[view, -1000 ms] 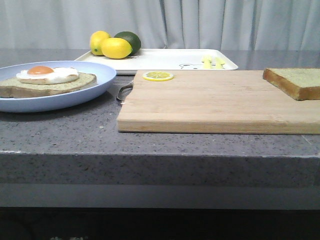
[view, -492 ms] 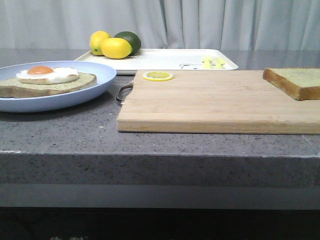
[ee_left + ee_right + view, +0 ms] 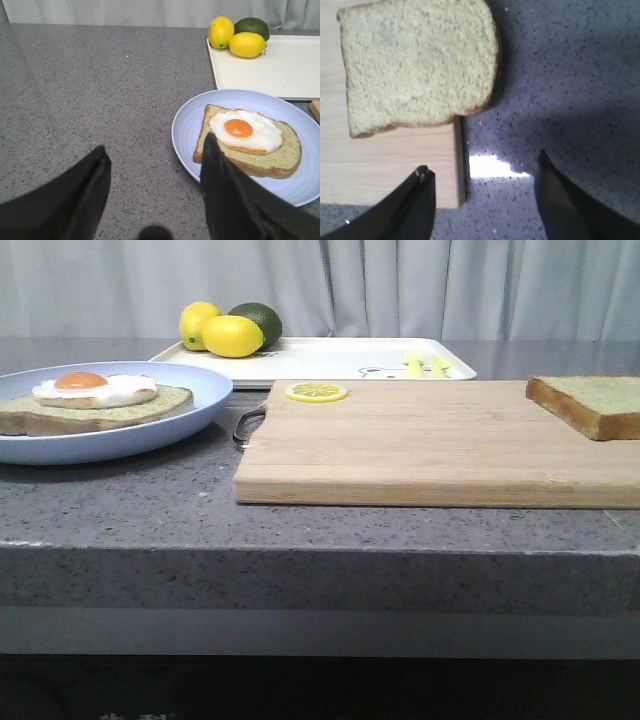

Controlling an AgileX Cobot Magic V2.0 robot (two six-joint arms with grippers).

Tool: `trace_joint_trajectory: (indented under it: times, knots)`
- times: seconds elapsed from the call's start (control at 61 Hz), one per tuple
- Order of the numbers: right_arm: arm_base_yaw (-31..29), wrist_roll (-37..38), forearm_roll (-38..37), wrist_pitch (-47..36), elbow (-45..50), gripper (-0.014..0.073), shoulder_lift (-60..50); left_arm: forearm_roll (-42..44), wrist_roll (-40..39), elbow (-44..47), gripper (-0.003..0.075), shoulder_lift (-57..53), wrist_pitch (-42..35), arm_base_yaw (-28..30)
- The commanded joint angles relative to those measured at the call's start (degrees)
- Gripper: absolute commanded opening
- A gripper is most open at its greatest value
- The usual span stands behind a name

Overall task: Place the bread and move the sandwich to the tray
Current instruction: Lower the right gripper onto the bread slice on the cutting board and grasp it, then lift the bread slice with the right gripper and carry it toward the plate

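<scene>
Grey speckled stone counter before a pale curtain, with the task judged not yet begun.

On the wooden board [image 3: 440, 440], smooth and straight-grained, the bread [image 3: 420, 65] is seen at the far right corner, its porous greenish-tan face overhanging the board's edge; a lemon slice [image 3: 316, 392] lies at the opposite corner. The sandwich [image 3: 248, 141], an open toast slice topped with a glossy white egg and orange yolk, is held by a pale blue round plate [image 3: 187, 127]. The tray [image 3: 330, 358], flat, white and round-rimmed, carries fruit [image 3: 230, 328] at its left end and small yellow objects toward its right. The left gripper [image 3: 155, 192] and the right gripper [image 3: 485, 200] are both held wide apart and empty, the right one near the bread.
</scene>
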Motion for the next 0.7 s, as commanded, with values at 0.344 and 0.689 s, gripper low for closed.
trace_joint_trajectory:
  times: [0.344, 0.689]
  knots:
    - [-8.9, -20.8, 29.4, 4.2, -1.9, 0.0456, 17.8, 0.3, 0.1, -1.6, 0.0390, 0.7, -4.3, 0.0]
    - [-8.3, -26.4, 37.3, 8.9, -1.9, 0.0456, 25.8, 0.3, 0.1, -1.6, 0.0390, 0.7, -4.3, 0.0]
